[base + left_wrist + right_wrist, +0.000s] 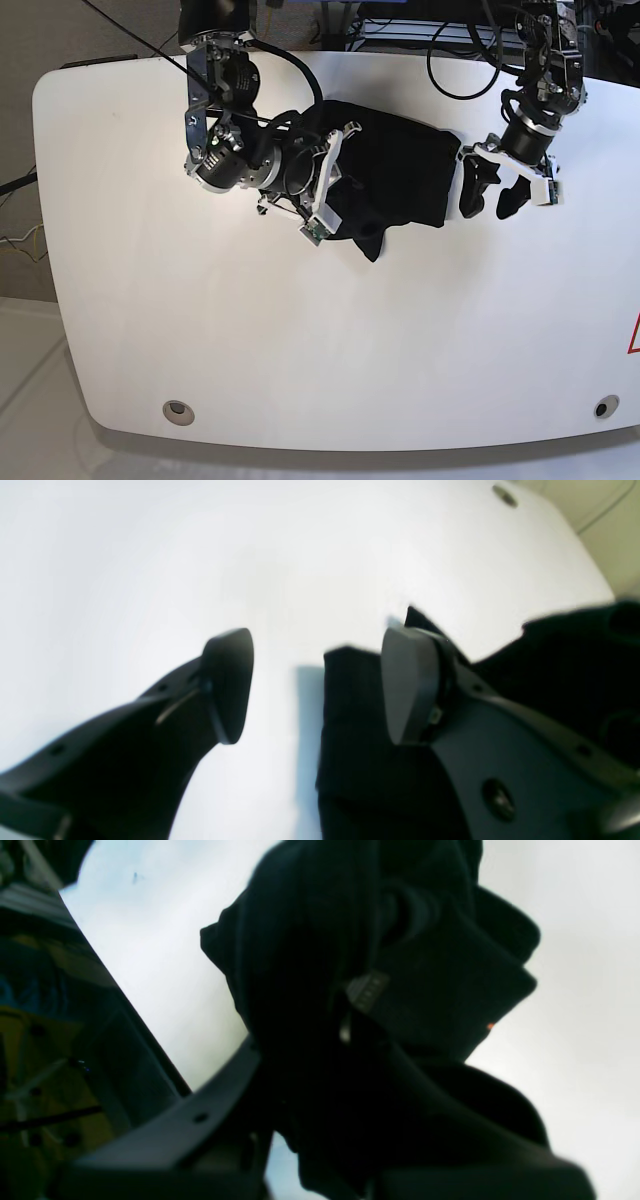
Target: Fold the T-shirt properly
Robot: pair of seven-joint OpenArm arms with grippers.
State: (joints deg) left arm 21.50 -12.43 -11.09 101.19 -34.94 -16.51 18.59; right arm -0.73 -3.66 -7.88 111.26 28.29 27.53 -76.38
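**A:** Start at the left of the base view. What has the right gripper (325, 185) got?

**B:** Its jaws are all but closed on the T-shirt (400, 180), pinching a bunch of cloth at that end. In its wrist view the black fabric (350, 965) hangs gathered over the jaws, a small orange tag showing at one fold.

**A:** And where does the T-shirt lie on the table (300, 350)?

**B:** Toward the far edge, about midway between the left and right edges. It is a rumpled dark patch with its long axis running left to right, one flap drooping toward the near edge below the right gripper.

**A:** Then the other end?

**B:** The left gripper (490, 190) sits just beside the shirt's right-hand edge, jaws standing apart and holding nothing. Its wrist view shows the cloth edge (350, 720) coming in between the jaws, close against one finger (407, 685), bare table by the other.

**A:** So which arm is nearer the free end?

**B:** The left, I'd judge. The cloth lies inward of it, toward the table's middle, so a short reach along the long axis should do.
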